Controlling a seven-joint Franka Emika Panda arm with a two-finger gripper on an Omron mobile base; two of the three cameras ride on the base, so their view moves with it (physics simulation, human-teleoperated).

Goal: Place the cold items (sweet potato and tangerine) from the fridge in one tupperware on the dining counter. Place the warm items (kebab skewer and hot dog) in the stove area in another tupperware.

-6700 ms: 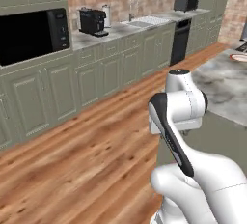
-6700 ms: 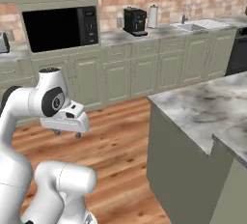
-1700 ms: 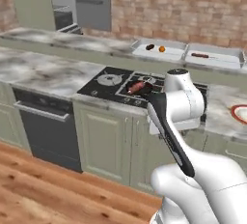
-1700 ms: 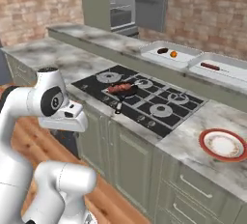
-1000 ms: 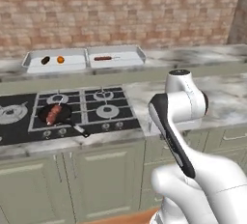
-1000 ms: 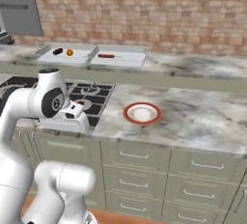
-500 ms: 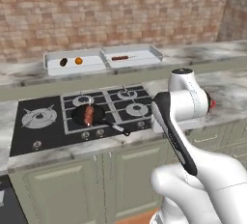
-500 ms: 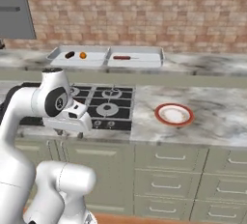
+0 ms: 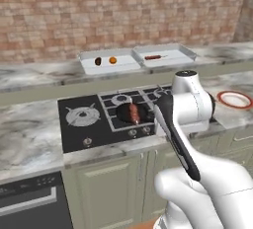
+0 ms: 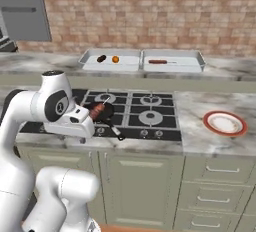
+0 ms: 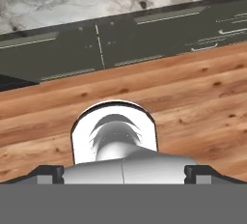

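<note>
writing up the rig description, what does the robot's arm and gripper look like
The arm is glossy white with rounded, bulbous segments and dark grey rings at its joints; one link carries a long dark strip along its side. The gripper is a boxy white block with a small dark round mark on the joint above it. No cables or lettering are visible.

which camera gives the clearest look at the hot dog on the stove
The left base view: the hot dog lies unobstructed in the dark pan on the stove. The right base view shows it partly behind the arm.
</note>
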